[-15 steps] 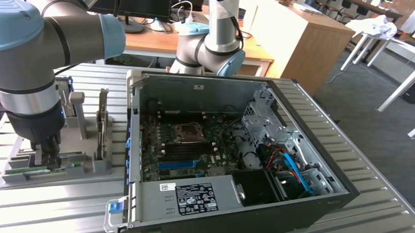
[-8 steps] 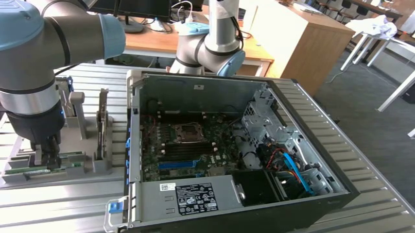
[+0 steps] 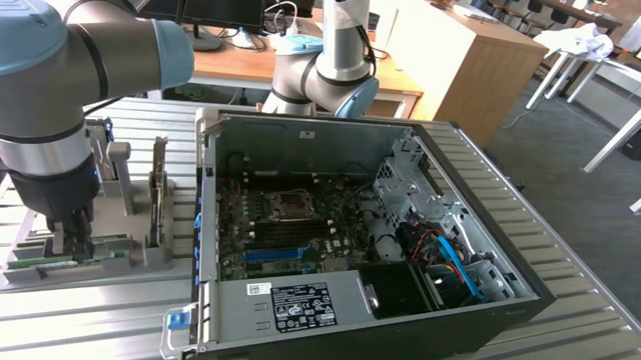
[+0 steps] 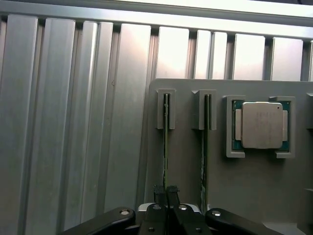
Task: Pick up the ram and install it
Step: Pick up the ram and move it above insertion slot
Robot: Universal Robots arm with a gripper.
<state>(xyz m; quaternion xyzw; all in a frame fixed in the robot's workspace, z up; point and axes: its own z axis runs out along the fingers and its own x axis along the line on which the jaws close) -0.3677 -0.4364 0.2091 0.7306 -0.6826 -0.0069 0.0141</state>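
The end effector [image 4: 166,192] sits low over the grey holder [image 4: 254,186] on the counter [image 4: 73,122]; its fingers are pressed together, pinching the edge of the ram [image 4: 166,142], which stands on edge in its slot between them; a second memory stick [image 4: 204,152] stands just beside the end effector; a processor [image 4: 259,125] lies beyond that stick; the open computer case [image 3: 401,225] is well apart

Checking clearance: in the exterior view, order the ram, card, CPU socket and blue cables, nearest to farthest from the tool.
1. ram, in the holder at the tool.
2. card, upright beside the holder.
3. CPU socket, mid-motherboard.
4. blue cables, toward the exterior view's right.
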